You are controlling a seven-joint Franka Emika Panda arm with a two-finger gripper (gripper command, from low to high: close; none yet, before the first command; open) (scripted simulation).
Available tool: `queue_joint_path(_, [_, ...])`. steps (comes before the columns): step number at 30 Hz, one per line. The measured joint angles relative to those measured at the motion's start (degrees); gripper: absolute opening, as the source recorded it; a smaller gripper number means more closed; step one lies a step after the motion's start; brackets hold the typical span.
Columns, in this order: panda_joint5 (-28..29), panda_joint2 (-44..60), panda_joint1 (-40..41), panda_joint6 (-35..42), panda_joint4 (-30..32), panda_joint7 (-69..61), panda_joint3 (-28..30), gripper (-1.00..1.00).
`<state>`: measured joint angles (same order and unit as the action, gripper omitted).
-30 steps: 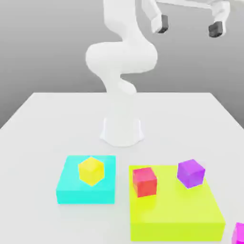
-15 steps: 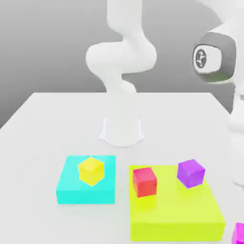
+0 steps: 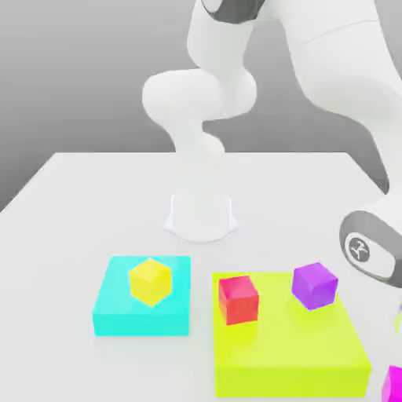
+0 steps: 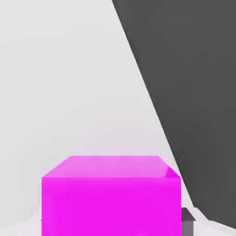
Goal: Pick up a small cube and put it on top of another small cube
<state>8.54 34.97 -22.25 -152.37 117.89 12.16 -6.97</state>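
Gripper [image 4: 113,222] clasping magenta cube [image 4: 110,205] by opposite side faces — best hold, centred and square. Cube sitting just beside lime-yellow slab [image 3: 290,381], looking light, rigid — probably not fragile, maybe slightly slippery.

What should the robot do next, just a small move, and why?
Probably ease the gripper straight up a little to see whether the magenta cube comes with it. The cube looms large in the hand view, with parts of the gripper close beside it, while in the exterior view it sits low by the table's edge region, off the yellow-green block.
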Motion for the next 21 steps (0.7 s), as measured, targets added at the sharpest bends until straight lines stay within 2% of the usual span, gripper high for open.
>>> queue_joint_path(6, [-2.5, -9.7, 1.4, 6.4, 3.2, -0.1, -0.9, -1.0])
queue_joint_path(13, [-6.5, -24.4, 4.1, 9.2, 14.8, 9.1, 2.7, -1.0])
queue_joint_path(21, [-8.3, -41.0, 9.8, 12.1, 28.4, 22.0, 5.0, -1.0])
